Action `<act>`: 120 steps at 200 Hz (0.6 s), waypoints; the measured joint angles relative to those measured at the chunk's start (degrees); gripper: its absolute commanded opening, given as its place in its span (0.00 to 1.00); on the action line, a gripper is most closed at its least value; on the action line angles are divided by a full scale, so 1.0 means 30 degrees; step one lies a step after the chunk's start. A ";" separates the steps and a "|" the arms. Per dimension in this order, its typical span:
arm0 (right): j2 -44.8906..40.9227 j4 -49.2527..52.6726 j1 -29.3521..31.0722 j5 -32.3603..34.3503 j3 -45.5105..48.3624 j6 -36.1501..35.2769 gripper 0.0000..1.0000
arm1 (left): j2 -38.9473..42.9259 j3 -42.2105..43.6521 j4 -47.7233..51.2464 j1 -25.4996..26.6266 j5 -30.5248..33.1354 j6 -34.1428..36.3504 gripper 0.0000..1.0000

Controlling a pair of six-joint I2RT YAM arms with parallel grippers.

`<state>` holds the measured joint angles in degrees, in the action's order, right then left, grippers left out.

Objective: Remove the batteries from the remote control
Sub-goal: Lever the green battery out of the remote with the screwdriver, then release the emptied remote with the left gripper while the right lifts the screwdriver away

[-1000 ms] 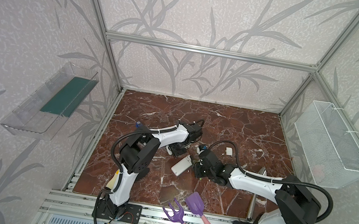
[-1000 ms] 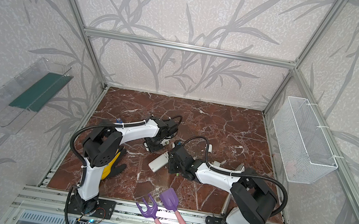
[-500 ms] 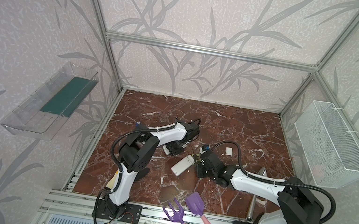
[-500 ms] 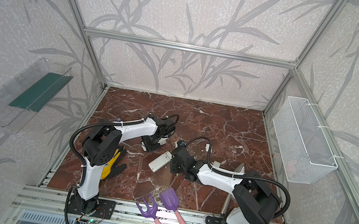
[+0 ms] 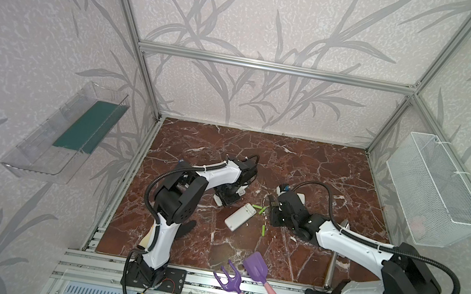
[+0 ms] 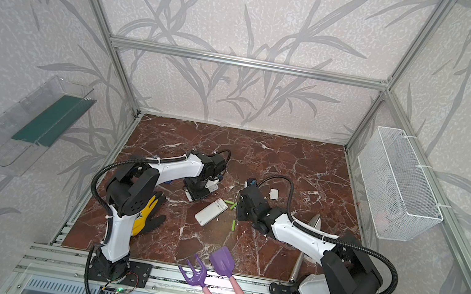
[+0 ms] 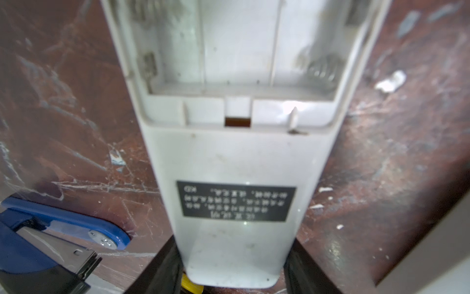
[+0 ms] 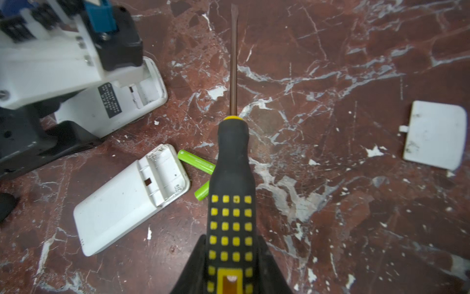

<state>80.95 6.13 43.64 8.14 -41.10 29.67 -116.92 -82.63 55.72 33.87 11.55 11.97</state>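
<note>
White remote (image 7: 234, 157), bay (image 7: 236, 51) bare, sits clamped in left tool (image 7: 232, 250); right tool (image 8: 232, 244) grips screwdriver (image 8: 232, 165).

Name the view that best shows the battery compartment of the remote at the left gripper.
Left wrist view: the remote fills the frame, its compartment open and empty, springs visible. The right wrist view shows only the compartment's end, the left arm covering the rest; in both top views that arm hides most of it.

Two remotes (image 5: 240, 216), three batteries (image 5: 263, 230), one screwdriver (image 8: 232, 203), two garden tools (image 5: 252, 268)
</note>
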 measured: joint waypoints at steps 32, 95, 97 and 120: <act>-0.0102 0.0321 -0.0831 0.0109 0.0976 -0.0291 0.00 | 0.0000 0.0007 -0.0015 -0.0117 -0.0277 -0.0007 0.63; 0.0612 0.0313 -0.1071 -0.0291 0.1566 -0.0189 0.03 | 0.0044 0.0007 -0.0036 -0.0255 -0.0488 -0.0022 0.66; 0.0627 0.0277 -0.1071 -0.0306 0.1581 -0.0189 0.04 | 0.0051 0.0007 -0.0036 -0.0255 -0.0481 -0.0022 0.66; 0.0750 -0.0197 -0.1071 -0.0372 0.1916 0.0007 0.13 | 0.0080 0.0007 -0.0044 -0.0335 -0.0481 -0.0051 0.68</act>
<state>83.20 5.54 40.42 7.03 -35.35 29.69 -116.68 -82.61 55.59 32.86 10.11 11.81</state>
